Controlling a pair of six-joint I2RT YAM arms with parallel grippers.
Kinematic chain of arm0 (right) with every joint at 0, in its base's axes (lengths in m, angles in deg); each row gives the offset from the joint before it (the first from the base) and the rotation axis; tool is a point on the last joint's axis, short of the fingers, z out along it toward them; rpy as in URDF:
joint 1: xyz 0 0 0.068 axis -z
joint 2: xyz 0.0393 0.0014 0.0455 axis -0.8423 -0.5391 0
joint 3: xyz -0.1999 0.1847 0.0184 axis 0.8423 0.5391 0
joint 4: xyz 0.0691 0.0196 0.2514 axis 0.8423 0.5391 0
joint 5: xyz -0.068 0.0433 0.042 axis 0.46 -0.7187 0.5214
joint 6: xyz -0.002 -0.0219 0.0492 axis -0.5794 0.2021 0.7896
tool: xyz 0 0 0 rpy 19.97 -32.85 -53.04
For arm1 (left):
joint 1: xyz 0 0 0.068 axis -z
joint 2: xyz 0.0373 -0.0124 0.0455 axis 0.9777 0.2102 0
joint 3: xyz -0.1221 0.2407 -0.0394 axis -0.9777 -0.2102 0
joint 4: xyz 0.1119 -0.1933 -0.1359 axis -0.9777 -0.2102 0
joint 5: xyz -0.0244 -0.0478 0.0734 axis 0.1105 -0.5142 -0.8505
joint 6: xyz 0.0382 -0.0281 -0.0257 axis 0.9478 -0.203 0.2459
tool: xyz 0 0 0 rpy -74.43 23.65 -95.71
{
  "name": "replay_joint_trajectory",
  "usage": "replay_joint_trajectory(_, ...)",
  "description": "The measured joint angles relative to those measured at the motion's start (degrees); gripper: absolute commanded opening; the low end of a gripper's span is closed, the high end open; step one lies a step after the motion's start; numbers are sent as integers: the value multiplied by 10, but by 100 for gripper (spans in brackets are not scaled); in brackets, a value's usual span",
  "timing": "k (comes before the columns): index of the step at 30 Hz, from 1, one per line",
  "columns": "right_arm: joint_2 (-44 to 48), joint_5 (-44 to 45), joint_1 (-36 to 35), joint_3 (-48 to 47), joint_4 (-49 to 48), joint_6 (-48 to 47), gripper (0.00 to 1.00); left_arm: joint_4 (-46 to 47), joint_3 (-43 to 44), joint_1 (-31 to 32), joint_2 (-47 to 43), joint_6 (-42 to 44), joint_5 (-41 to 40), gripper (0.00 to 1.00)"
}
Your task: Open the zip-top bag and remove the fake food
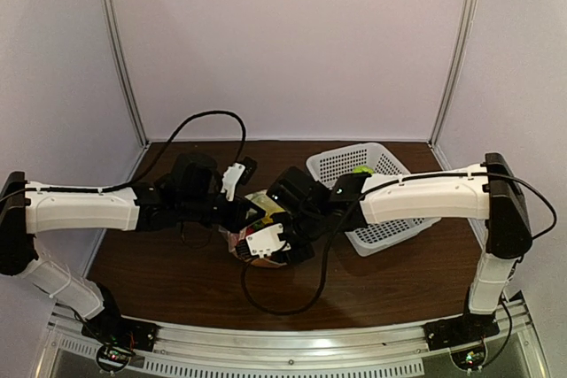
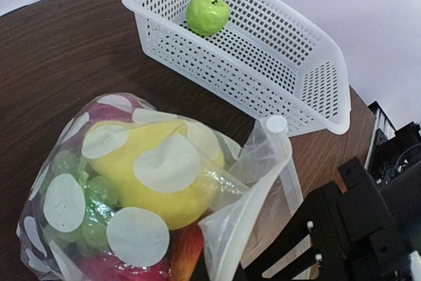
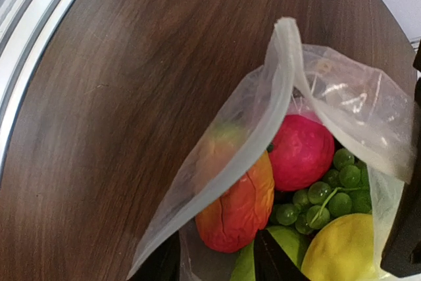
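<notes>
Bag (image 2: 131, 195), clear plastic with white dots, sits on the dark wooden table (image 2: 72, 51) near its middle, between the two arms and just beside a white basket (image 2: 309, 90). Its zip edge is parted and the mouth gapes upward. Inside, packed together, are a yellow lemon (image 3: 342, 248), a red apple (image 3: 302, 153), a bunch of green grapes (image 3: 322, 195) and an orange-red piece (image 3: 240, 208), with a sliver of something green beneath them. The right gripper (image 3: 217, 261) is at the mouth, its two dark fingers standing apart on the inner side of the near lip and gripping nothing that can be seen. The left gripper (image 1: 244, 210) is at the other side of the bag, at the zip strip; its fingers are mostly cut off from view, so whether it pinches the plastic cannot be told. One green apple (image 2: 208, 14) lies alone in the basket. The opening step looks done and the removal only begun: most of the fruit remains in the bag, to be lifted out one piece at a time.
</notes>
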Motion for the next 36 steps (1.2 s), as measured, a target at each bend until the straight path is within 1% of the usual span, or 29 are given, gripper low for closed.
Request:
replay_joint_trajectory(2, -7, 6, -5, 4, -18, -2, 51, -1, 0, 0, -1, 0, 0, 0)
replay_joint_trajectory(3, -12, 10, -8, 6, -28, -3, 53, -2, 0, 0, -1, 0, 0, 0)
replay_joint_trajectory(12, -47, 30, -12, 32, -120, -10, 59, -10, -10, 0, -2, 0, 2, 0)
replay_joint_trajectory(14, -61, 34, -13, 35, -134, -9, 63, -11, -17, 0, -3, 0, 2, 0)
replay_joint_trajectory(17, -87, 43, -13, 36, -157, -6, 63, -13, -26, 0, -3, -1, 2, 0)
replay_joint_trajectory(19, -102, 51, -13, 36, -168, -2, 60, -13, -28, 0, -3, -1, 2, 0)
replay_joint_trajectory(23, -118, 68, -13, 36, -187, 10, 46, -14, -30, 0, -3, -1, 1, 0)
replay_joint_trajectory(27, -113, 80, -14, 37, -195, 25, 39, -14, -30, 0, -3, -1, -1, 0)
replay_joint_trajectory(32, -64, 81, -14, 55, -190, 41, 35, -14, -30, 0, -3, 0, -10, 0)
replay_joint_trajectory(36, -24, 85, -14, 58, -168, 54, 33, 1, -24, 3, -15, -5, -10, 0)
